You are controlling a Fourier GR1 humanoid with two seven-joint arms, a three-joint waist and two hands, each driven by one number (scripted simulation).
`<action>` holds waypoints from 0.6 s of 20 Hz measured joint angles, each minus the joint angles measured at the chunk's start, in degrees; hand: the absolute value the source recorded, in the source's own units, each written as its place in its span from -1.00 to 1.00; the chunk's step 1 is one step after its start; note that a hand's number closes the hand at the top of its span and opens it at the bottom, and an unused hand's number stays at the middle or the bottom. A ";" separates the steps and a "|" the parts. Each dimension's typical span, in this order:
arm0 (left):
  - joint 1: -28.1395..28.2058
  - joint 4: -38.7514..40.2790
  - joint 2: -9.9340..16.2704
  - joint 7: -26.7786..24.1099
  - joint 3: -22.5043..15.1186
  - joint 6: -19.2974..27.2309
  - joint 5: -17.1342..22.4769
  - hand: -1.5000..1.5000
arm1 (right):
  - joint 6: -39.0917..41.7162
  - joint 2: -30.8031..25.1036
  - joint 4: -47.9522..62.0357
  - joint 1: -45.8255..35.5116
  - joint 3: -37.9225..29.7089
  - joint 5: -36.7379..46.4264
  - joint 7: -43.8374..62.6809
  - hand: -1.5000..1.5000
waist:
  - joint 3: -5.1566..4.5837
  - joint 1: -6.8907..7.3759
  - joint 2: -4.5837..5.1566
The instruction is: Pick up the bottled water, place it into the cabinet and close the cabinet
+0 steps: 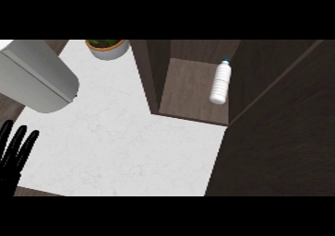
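The bottle (221,83) lay inside the cabinet (190,90), on its wooden floor, hard against the right-hand side, with its blue cap pointing to the far end. No hand touched it. So the first two parts of the task, picking the bottle up and putting it in, looked done.

What remained, by my reading, was the closing. The cabinet was open, its inside plainly on view. A broad dark panel (285,138) filled the right and near-right of the scene, its edge running slantwise from the far right down toward the bench (122,152); this was most likely the door, swung out, though its hinge was not to be seen.

The left hand (12,145) showed at the near left edge, fingers straight, spread apart and pointing up, holding nothing and resting well away from the cabinet. The right hand was nowhere in view.

On the far left of the bench stood a grey appliance (33,78), and beyond it a potted plant (108,47), neither part of the job.
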 measured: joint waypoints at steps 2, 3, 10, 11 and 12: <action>-0.12 -0.10 0.75 0.23 0.60 -0.82 0.42 -1.00 | 0.46 -0.28 0.04 -1.50 -0.23 -0.18 0.61 1.00 | -0.05 0.81 0.22; -0.14 -0.14 1.07 0.25 0.99 -1.16 0.62 -1.00 | 0.58 -0.36 0.06 -2.09 -0.27 -0.26 0.90 1.00 | -0.08 1.22 0.27; -0.33 0.11 2.61 0.96 1.81 -3.13 1.34 -1.00 | 3.21 -2.88 0.02 -8.19 -1.97 -0.77 2.30 1.00 | -0.39 3.83 0.49; -0.49 0.20 2.87 1.10 1.97 -3.38 1.43 -1.00 | 3.66 -3.20 0.07 -9.49 -2.02 -0.79 2.66 1.00 | -0.43 4.09 0.53; -0.53 0.21 3.13 1.27 2.10 -3.57 1.55 -1.00 | 4.09 -3.50 0.11 -10.65 -2.09 -0.81 3.00 1.00 | -0.45 4.34 0.49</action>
